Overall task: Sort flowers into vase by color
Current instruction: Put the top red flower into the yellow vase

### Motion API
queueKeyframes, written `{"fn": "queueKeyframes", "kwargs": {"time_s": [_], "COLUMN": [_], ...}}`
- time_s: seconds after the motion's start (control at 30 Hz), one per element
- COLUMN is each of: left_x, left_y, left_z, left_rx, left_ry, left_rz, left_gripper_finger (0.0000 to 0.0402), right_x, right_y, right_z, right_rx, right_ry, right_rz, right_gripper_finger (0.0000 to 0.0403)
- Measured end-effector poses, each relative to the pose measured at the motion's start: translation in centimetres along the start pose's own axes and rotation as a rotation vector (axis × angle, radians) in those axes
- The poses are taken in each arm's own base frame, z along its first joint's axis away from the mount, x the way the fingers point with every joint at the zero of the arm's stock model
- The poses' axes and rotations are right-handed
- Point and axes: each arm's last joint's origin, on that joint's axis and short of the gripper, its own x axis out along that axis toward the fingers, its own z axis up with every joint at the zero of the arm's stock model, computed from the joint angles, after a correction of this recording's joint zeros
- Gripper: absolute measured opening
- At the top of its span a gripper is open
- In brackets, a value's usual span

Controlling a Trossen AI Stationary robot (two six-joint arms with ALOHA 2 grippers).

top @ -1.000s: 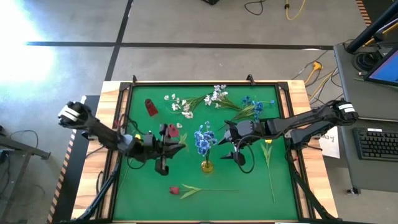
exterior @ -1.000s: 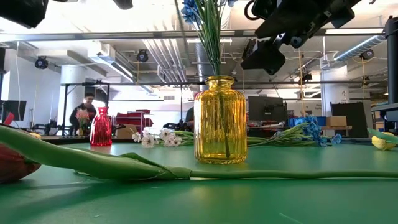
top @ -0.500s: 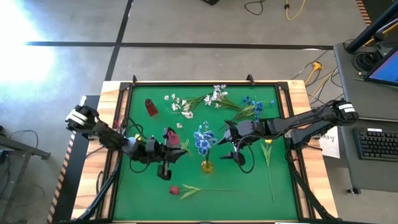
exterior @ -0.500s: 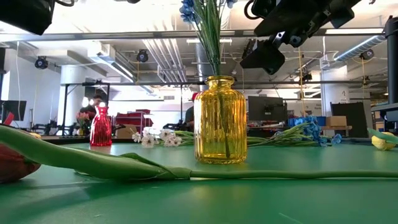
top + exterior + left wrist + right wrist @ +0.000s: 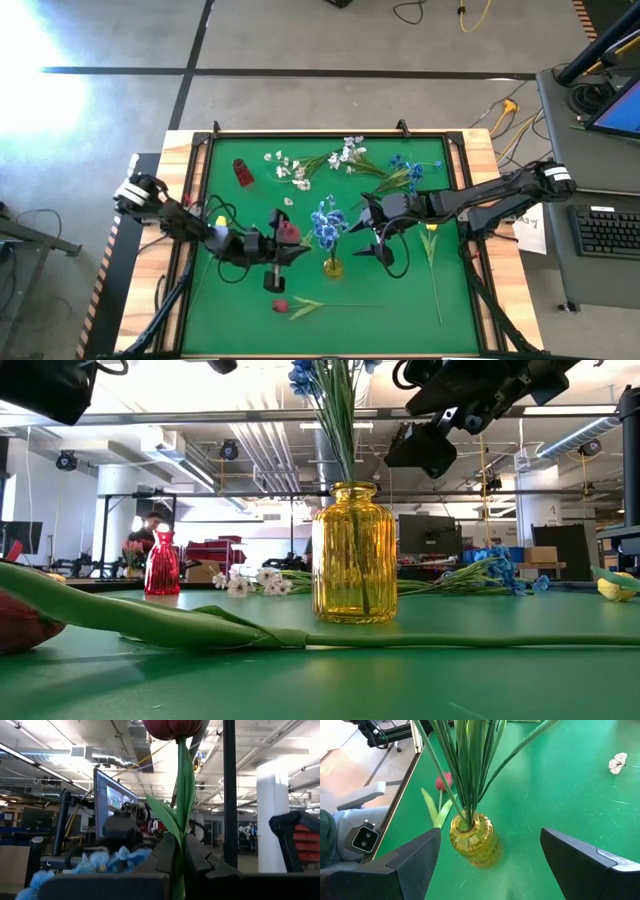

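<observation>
Since the earlier frames, the left gripper (image 5: 283,243) has slid toward the right of the high view with its red tulip (image 5: 288,232), closing on the yellow vase (image 5: 332,267); the right gripper (image 5: 372,238) has not shifted. In the left wrist view the fingers (image 5: 165,861) are clenched on the tulip's green stem, which rises straight up between them to the dark red bloom at the top of the frame, so the flower's long axis stands roughly upright.

The relation that matters: the red vase (image 5: 243,172) stands in the upper left of the mat, well apart from the left gripper and up and to its left, while the yellow vase sits just to its right and already holds the blue flowers (image 5: 327,222). By colour the tulip likely belongs in the red vase, so the carry would have to turn back toward the upper left, stem end down over the narrow mouth. The left arm is clearly the nearer to that vase.

The right gripper hangs above and just right of the yellow vase, fingers (image 5: 405,862) spread wide and empty.

1 more red tulip (image 5: 281,305) lies flat at the lower centre, its stem running rightward. White sprays (image 5: 296,172), further blue flowers (image 5: 402,172) and a yellow tulip (image 5: 431,228) lie across the upper and right mat.
</observation>
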Motion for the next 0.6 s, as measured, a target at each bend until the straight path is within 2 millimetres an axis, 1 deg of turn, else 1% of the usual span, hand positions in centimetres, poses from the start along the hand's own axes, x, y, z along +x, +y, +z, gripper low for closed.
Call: {"fn": "queueKeyframes", "kwargs": {"time_s": [0.2,0.6], "left_x": [0.0,-0.1], "left_y": [-0.1,-0.2], "left_z": [-0.9,-1.6], "left_rx": [0.038,0.070], "left_ry": [0.083,0.156], "left_rz": [-0.013,-0.023], "left_gripper_finger": [0.0000,0.0000], "right_x": [0.0,0.0], "right_y": [0.0,0.0], "right_z": [0.0,0.0], "right_rx": [0.000,0.001], "right_ry": [0.000,0.000], "right_rz": [0.000,0.000], "right_gripper_finger": [0.0336,0.0336]}}
